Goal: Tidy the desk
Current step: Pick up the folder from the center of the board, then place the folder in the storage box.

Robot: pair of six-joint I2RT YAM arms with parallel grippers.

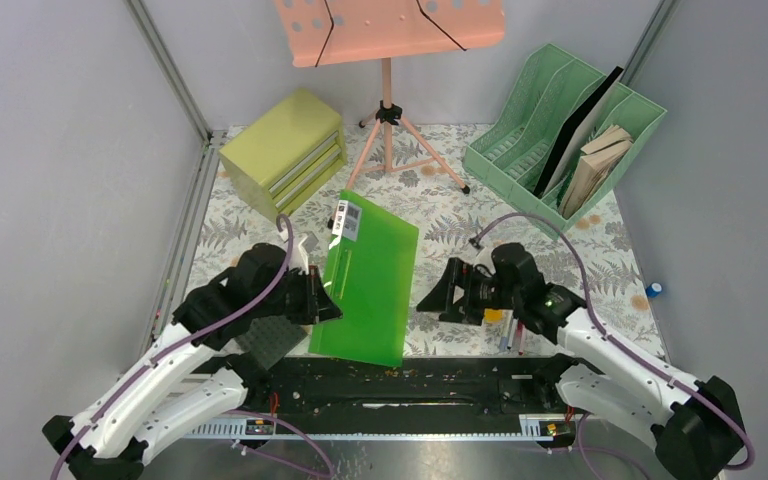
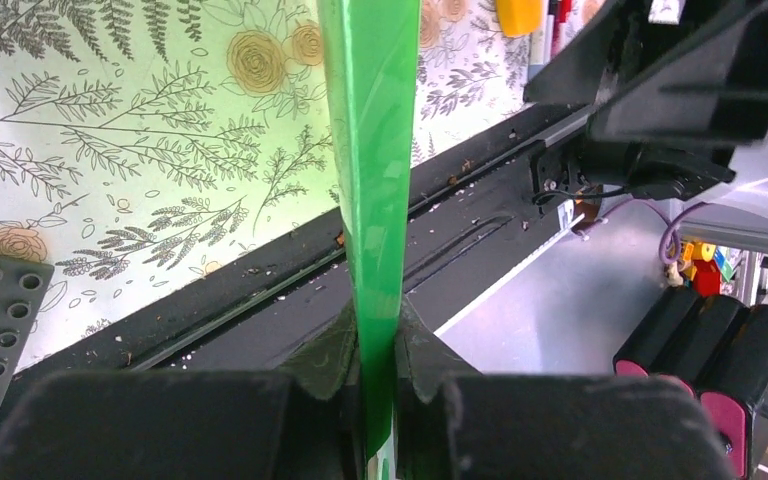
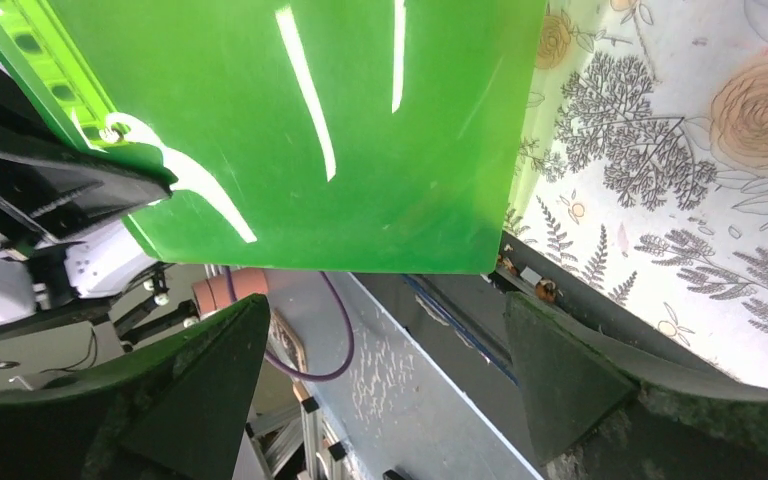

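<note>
The desk (image 1: 450, 215) is a whitish top printed with ferns and flowers. A flat green plastic folder (image 1: 365, 280) with a white label near its far corner is held tilted above the desk's near middle. My left gripper (image 1: 322, 297) is shut on the folder's left edge. In the left wrist view the folder (image 2: 370, 150) runs edge-on between my left gripper's (image 2: 378, 350) jaws. My right gripper (image 1: 438, 295) is open and empty, just right of the folder. In the right wrist view the folder (image 3: 290, 130) hangs above and ahead of my right gripper (image 3: 385, 370), apart from it.
An olive-yellow drawer cabinet (image 1: 285, 150) stands at the back left. A pink music stand (image 1: 390, 30) is at the back middle. A mint file rack (image 1: 560, 130) with books is at the back right. A grey perforated plate (image 1: 270, 340) lies under my left arm. Pens (image 1: 505, 335) lie by my right arm.
</note>
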